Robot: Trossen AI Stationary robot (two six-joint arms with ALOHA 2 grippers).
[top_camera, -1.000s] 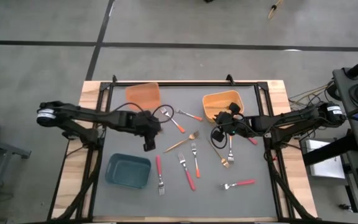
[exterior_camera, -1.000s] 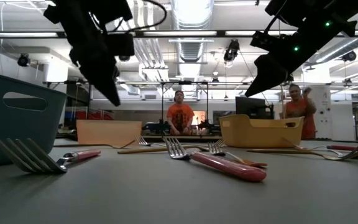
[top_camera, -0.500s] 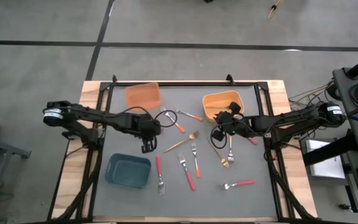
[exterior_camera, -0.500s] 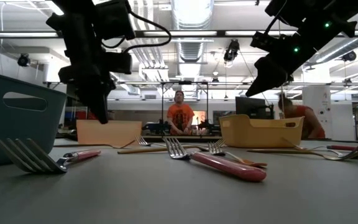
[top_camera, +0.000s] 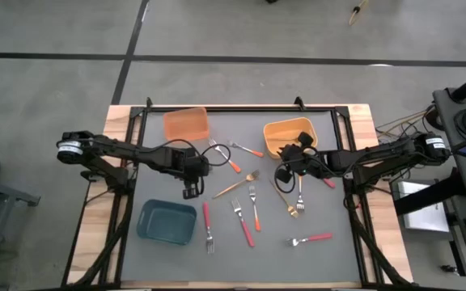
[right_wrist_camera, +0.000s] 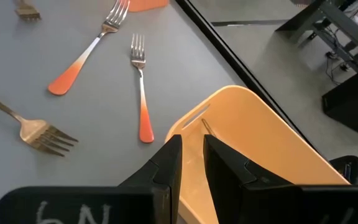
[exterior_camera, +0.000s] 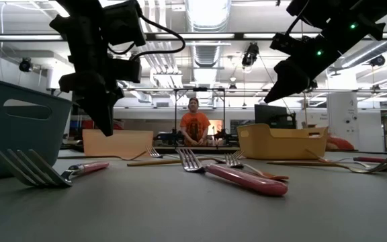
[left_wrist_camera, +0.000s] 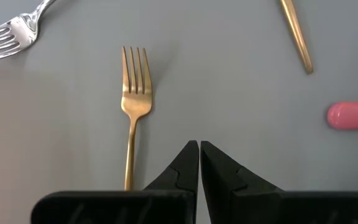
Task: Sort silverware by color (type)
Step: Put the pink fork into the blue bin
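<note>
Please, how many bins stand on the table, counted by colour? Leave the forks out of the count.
orange bin: 1
yellow-orange bin: 1
teal bin: 1
Total: 3 bins

Left end effector [left_wrist_camera: 199,147] closed, right end effector [right_wrist_camera: 191,144] slightly parted.

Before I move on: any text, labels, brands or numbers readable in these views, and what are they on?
Pale handwritten marks on the dark body of the right gripper, at the right wrist view's lower edge: cut off by the frame, something like "6N", not surely readable.
Forks, bins, table and the room in the low view: no readable text.
</note>
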